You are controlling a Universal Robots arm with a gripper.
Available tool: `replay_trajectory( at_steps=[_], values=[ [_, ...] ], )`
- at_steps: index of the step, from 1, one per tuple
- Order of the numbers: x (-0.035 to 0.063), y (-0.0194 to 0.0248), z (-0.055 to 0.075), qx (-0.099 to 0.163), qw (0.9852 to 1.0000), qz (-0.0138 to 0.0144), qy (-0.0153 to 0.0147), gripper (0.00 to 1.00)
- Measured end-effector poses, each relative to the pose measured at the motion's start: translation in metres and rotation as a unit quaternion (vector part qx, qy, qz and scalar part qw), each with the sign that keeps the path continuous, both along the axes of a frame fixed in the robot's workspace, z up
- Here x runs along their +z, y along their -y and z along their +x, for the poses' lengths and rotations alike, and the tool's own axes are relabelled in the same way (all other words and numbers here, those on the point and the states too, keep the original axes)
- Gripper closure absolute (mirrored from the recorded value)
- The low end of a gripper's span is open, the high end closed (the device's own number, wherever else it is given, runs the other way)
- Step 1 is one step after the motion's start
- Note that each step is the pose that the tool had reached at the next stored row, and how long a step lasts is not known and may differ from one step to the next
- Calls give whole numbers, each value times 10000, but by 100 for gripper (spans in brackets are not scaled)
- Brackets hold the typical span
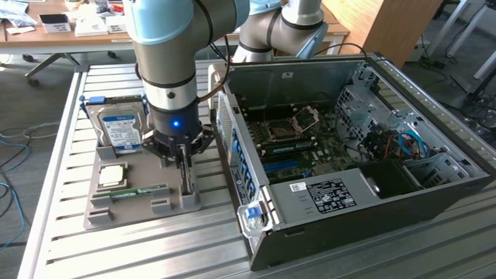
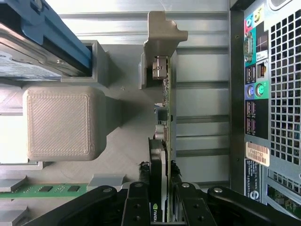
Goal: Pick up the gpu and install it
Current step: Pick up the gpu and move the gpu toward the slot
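Black gripper [image 2: 162, 190] fingers are seen partway closed, pressed against both faces of the gpu [image 2: 157, 162], which stands on edge in a grey tray [image 1: 143, 174] beside the computer case [image 1: 349, 145]. Both are borne on a slatted aluminium table [image 1: 116, 250]; a wooden desk [image 1: 78, 32] is noted behind. The card's gripped end is masked by the fingers.

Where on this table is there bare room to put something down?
Bare table slats show below the grey tray in the exterior view, and at its lower right beside the computer case. Crowded: the tray, carrying hard drive, RAM stick and gpu with the pincer at it; narrow strip between tray and case.
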State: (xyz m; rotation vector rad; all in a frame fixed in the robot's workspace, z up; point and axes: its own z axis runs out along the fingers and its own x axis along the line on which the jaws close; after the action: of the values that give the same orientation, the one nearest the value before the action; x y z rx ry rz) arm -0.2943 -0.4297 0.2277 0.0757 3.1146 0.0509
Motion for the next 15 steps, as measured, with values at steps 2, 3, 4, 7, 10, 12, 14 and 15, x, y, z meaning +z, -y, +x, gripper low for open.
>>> replay_trajectory(
  at_steps=[2, 3, 4, 7, 10, 12, 14, 15],
  values=[
    [0, 0, 0, 0, 10000, 0, 0, 73],
    [0, 0, 0, 0, 10000, 0, 0, 73],
    [0, 0, 0, 0, 10000, 1, 1, 73],
    [40, 0, 0, 0, 10000, 0, 0, 73],
    [101, 0, 0, 0, 10000, 0, 0, 73],
    [149, 0, 0, 0, 10000, 0, 0, 73],
    [192, 0, 0, 0, 10000, 0, 0, 73],
    [216, 0, 0, 0, 10000, 0, 0, 73]
  ],
)
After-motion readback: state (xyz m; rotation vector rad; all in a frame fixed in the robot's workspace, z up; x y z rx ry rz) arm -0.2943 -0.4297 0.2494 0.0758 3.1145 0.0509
